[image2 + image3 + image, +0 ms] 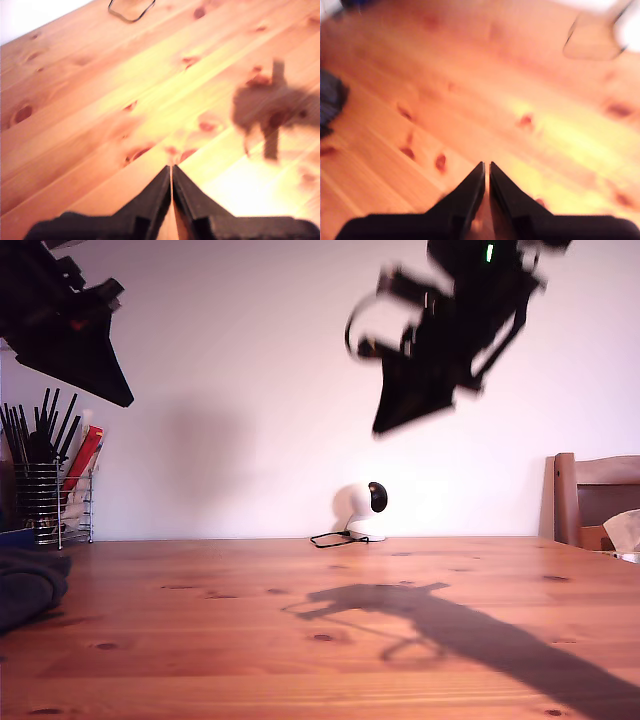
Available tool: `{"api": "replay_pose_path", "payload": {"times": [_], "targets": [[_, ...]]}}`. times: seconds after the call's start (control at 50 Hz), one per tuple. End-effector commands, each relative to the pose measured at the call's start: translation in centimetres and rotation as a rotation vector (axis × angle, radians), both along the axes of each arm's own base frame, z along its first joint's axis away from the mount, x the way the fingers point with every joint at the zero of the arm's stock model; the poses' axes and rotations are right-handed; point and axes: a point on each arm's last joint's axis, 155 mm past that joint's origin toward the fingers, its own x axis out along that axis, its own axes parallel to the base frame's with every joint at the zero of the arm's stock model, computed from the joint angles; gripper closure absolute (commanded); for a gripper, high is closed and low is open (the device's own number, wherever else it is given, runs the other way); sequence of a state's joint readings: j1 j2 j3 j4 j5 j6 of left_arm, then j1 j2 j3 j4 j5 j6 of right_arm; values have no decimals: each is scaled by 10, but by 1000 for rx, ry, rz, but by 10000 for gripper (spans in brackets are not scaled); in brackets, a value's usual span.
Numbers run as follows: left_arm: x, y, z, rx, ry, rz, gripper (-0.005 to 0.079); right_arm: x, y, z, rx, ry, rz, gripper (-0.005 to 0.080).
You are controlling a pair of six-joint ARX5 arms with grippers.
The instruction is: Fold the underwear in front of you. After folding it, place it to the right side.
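The underwear (28, 585), a dark brown-black soft fabric garment lying bunched, rests on the worktop at the far edge of the exterior view's left, at about 8 o'clock from that view's centre; in the second wrist view it appears as a dark, blurred mass (331, 100) well apart from the pincer. No pincer touches it.

My first pincer (171, 172) is closed, its black tips meeting, empty, raised above bare wood. My second pincer (486, 170) has its black tips nearly together, also empty and clear of the surface.

The worktop (330, 640) is knotty orange-brown pine planking. In the exterior view two black arms hang high, one at 10 o'clock (62, 322), one at 1 o'clock (440, 330), the latter motion-blurred with a shadow (440, 625) on the wood.

At 12 o'clock on the worktop's far edge stands a small white round device (360, 510) with a black cable. A wire basket of utensils (50, 485) stands at 9 o'clock, a wooden chair (595, 500) at 3 o'clock.
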State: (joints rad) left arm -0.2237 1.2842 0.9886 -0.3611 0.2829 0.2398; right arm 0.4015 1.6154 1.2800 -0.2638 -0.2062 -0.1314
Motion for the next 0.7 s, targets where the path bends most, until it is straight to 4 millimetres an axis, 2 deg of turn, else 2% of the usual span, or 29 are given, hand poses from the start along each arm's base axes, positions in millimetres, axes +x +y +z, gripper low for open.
{"api": "replay_pose_path", "payload": {"times": [0.0, 0.08, 0.32, 0.5, 0.68], "targets": [[0, 5, 9, -23, -39, 2, 766, -9, -9, -15, -12, 10, -20, 765], [-3, 12, 18, -53, -82, 4, 766, -19, -18, -8, -5, -33, -43, 765], [-25, 33, 38, -90, -225, 44, 766, -51, -45, 28, 75, -219, -122, 765], [-43, 48, 41, -128, -295, 100, 766, -72, -71, 46, 92, -322, -201, 765], [-62, 59, 38, -156, -340, 142, 766, -95, -87, 63, 133, -422, -232, 765]]}}
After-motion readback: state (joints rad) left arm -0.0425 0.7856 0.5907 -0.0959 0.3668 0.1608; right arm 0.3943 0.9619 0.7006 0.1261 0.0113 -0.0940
